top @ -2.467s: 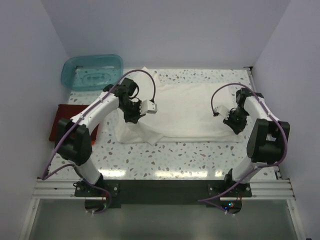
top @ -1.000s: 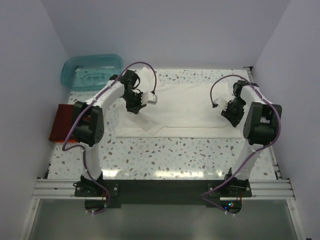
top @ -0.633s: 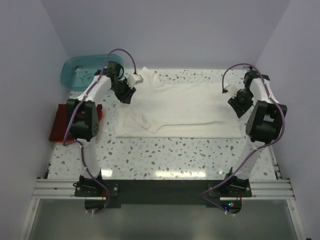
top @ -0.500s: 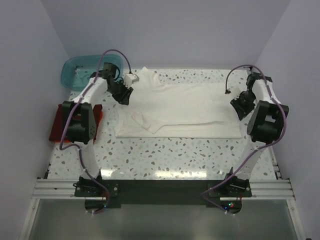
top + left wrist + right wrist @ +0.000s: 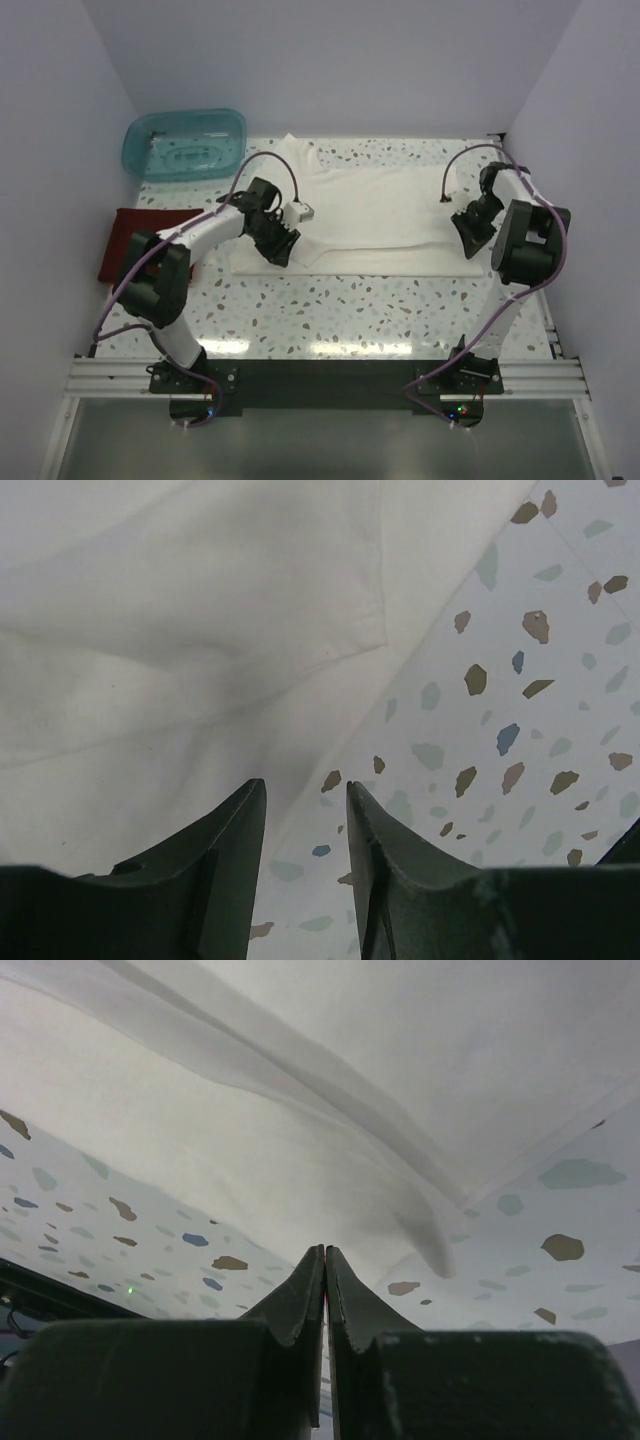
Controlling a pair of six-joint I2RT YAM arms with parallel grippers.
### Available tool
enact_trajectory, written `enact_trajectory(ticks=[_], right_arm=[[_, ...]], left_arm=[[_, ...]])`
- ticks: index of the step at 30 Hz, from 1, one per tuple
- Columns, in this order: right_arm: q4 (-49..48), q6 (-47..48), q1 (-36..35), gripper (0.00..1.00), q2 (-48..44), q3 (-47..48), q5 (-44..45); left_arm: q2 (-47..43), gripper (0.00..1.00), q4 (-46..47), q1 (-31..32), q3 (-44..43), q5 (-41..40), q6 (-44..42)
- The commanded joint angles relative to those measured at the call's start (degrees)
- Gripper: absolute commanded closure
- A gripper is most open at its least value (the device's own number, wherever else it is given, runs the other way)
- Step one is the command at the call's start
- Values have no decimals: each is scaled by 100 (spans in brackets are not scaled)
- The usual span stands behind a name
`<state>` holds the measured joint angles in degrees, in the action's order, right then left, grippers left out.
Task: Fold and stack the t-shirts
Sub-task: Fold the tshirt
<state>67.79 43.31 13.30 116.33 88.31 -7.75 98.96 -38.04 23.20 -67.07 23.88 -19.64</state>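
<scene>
The cream-white t-shirt (image 5: 370, 215) lies flat across the far half of the table, folded into a wide band. My left gripper (image 5: 283, 252) hovers over its near-left corner, where a sleeve hem (image 5: 340, 645) meets the speckled top. In the left wrist view this gripper (image 5: 303, 790) is open with nothing between its fingers. My right gripper (image 5: 467, 240) is at the shirt's near-right edge; the right wrist view shows it (image 5: 323, 1252) shut just above the cloth (image 5: 420, 1050), and no fabric shows between the jaws. The dark red folded t-shirt (image 5: 130, 245) rests at the left edge.
A translucent teal tub (image 5: 185, 143) stands at the far left corner. Bare speckled table (image 5: 350, 305) runs between the shirt and the arm bases. White walls close in the left, right and far sides.
Both arms came down toward the shirt's near edge. The left gripper went from shut to open. The right gripper stayed shut.
</scene>
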Motion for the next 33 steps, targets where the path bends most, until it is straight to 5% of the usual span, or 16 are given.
enact_trajectory(ticks=[1,14,33], right_arm=[[-169,-244,-55,96,-471,-156,-122],[-811,-306,-240,98,-603,-1017,265],[-785,-262,-249,98,-533,-939,379]], left_arm=[[-307,57,692,114,308,-611,434],[352,57,1220,440,98,-920,523],[993,58,1739,492,-772,-1087,382]])
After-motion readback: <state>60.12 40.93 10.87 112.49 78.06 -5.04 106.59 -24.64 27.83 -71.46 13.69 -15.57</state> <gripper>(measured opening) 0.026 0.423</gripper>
